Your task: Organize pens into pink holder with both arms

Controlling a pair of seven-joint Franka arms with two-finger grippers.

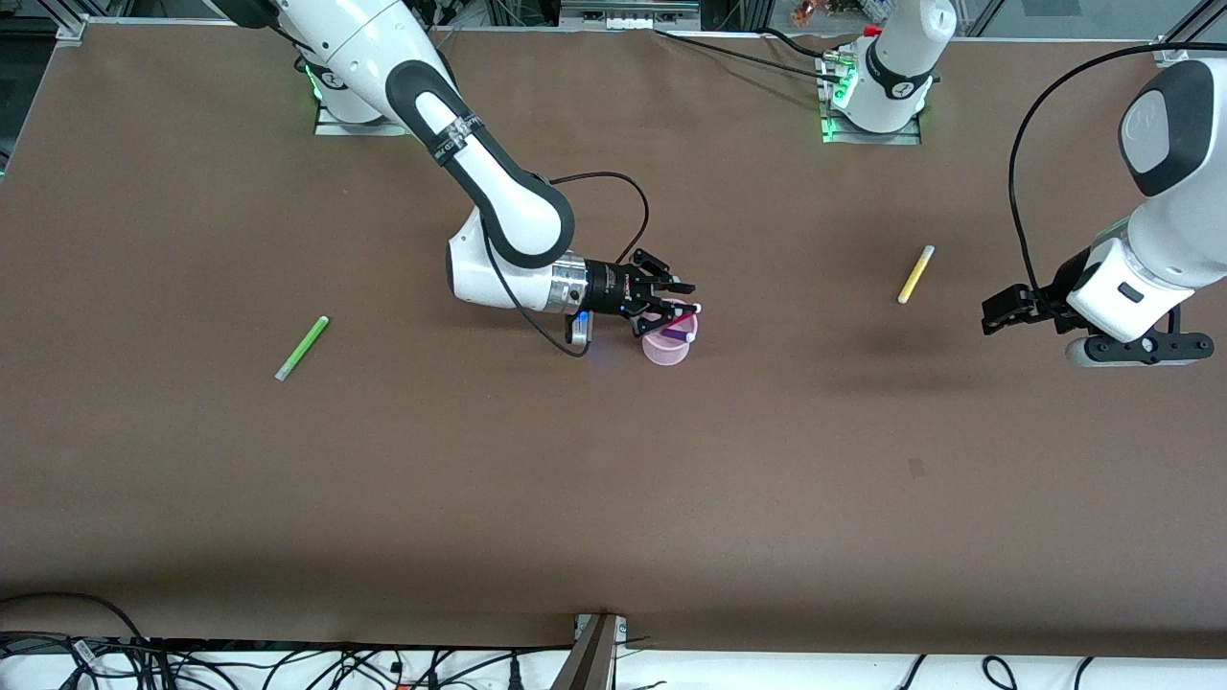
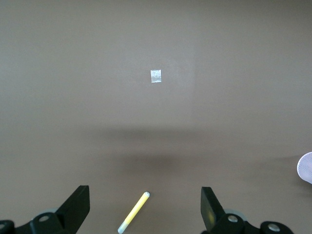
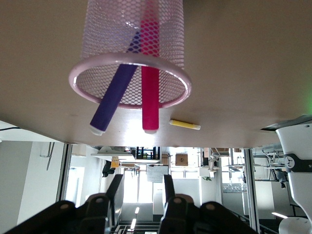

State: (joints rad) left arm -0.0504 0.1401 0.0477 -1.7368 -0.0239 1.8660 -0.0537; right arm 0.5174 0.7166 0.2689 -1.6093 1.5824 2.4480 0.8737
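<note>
The pink holder [image 1: 665,351] stands mid-table with the dark purple pen [image 1: 677,336] and the magenta pen [image 1: 679,315] leaning in it. My right gripper [image 1: 682,298] is above the holder's rim, open and empty. In the right wrist view the gripper [image 3: 143,179] faces the holder [image 3: 78,83], the purple pen [image 3: 114,100] and the magenta pen [image 3: 150,92]. The yellow pen [image 1: 915,274] lies toward the left arm's end. My left gripper [image 1: 1141,349] is raised, open and empty; its wrist view shows the gripper [image 2: 144,191] over the yellow pen [image 2: 133,212]. The green pen [image 1: 302,348] lies toward the right arm's end.
A small pale tape square [image 2: 156,76] is stuck on the brown table [image 1: 613,498], nearer to the front camera than the yellow pen. Cables run along the table's front edge [image 1: 288,661]. The yellow pen also shows in the right wrist view [image 3: 185,125].
</note>
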